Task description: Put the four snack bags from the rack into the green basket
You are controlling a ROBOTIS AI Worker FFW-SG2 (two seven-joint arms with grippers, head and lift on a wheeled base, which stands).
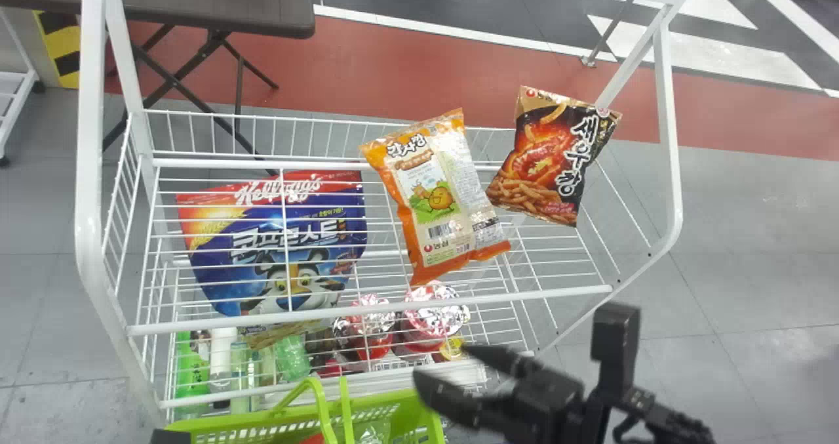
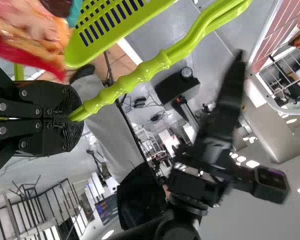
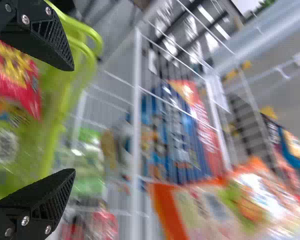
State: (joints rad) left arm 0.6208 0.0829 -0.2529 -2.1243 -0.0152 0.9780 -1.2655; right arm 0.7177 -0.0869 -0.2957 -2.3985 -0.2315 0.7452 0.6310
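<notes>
Black right gripper (image 3: 72, 120): released, its flat fingers wide apart with nothing between them. It is positioned in front of the rack, near the basket's right end, which presumably gives it a short path between shelf and basket.

Left gripper (image 2: 72, 120): clenched on the green handle (image 2: 140, 77), apparently to steady the green basket (image 1: 262, 418) against shifting while bags are loaded. The basket sits just in front of the white wire rack (image 1: 367, 311), so that a bag need only clear the near rail. A red snack bag (image 3: 15, 75) lies inside it.

Two snack bags are on the upper shelf: the orange-and-white potato snack bag (image 1: 436, 201) near the middle, tilted, and the black shrimp snack bag (image 1: 547, 159) at the right end. The loading is judged to be partly complete.

The blue cereal pouch (image 1: 314, 234) occupies the left part of the rack; it is probably not among the four. Foil-topped tubs (image 1: 436, 316) and bottles (image 1: 223, 365) stand lower.

Next step, as judged: grip the potato bag and lift before drawing it forward. Caution: slick film may slip or snag on the wires.
</notes>
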